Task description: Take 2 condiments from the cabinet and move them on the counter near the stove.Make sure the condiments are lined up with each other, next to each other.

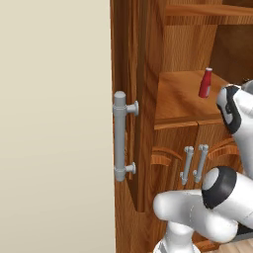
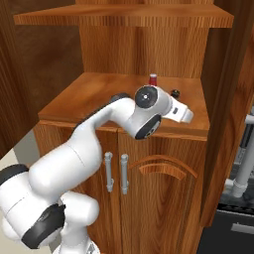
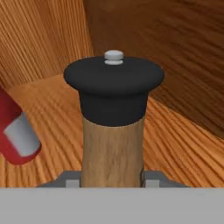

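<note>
Standing on the cabinet shelf (image 2: 74, 101), the tan shaker (image 3: 113, 148) with its black cap sits clenched between the gripper (image 3: 112, 180) fingers. The red bottle (image 1: 205, 83) stands just beside it on the same shelf.

The shaker (image 3: 113, 131) stands on the cabinet shelf (image 2: 89, 96), with the bottle (image 1: 205, 83) just beside it, both before the back wall.

wall (image 1: 54, 123): plain cream, flat and unmarked, running from top to bottom along the left edge of the left base view.
dark panel (image 2: 233, 230): black front with a small grey mark, in the lower right corner of the right base view.
floor (image 2: 17, 146): pale patch in the lower right corner of the left base view.
</note>
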Robot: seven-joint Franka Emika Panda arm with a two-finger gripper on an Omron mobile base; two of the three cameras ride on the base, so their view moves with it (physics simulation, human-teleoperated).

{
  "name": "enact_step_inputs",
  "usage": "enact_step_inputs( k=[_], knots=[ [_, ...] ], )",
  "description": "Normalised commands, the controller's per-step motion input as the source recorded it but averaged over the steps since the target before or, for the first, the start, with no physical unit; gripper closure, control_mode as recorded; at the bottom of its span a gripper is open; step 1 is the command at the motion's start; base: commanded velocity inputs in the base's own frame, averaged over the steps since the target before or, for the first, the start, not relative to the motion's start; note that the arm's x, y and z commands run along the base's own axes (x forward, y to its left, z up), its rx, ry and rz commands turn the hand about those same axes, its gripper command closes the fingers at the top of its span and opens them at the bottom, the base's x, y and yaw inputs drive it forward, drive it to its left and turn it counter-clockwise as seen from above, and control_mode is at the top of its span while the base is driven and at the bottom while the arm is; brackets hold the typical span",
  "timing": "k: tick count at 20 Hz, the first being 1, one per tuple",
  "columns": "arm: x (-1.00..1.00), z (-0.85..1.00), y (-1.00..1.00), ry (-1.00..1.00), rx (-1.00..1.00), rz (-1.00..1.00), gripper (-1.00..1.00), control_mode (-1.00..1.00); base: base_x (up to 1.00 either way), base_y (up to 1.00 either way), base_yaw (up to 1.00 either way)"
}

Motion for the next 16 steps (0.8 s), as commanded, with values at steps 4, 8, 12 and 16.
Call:
enact_step_inputs(
  k=[4, 8, 12, 16],
  knots=[
    [-0.62, 0.62, 0.63, -0.04, -0.05, 0.3, 1.0, -1.0, 0.0, 0.0, 0.0],
    [-0.8, 0.54, 0.65, 0.0, -0.05, 0.37, 1.0, -1.0, 0.0, 0.0, 0.0],
    [-0.76, 0.32, 0.74, 0.01, -0.06, 0.35, 1.0, -1.0, 0.0, 0.0, 0.0],
    [-0.6, 0.23, 0.75, 0.03, -0.02, 0.31, 1.0, -1.0, 0.0, 0.0, 0.0]
  ],
)
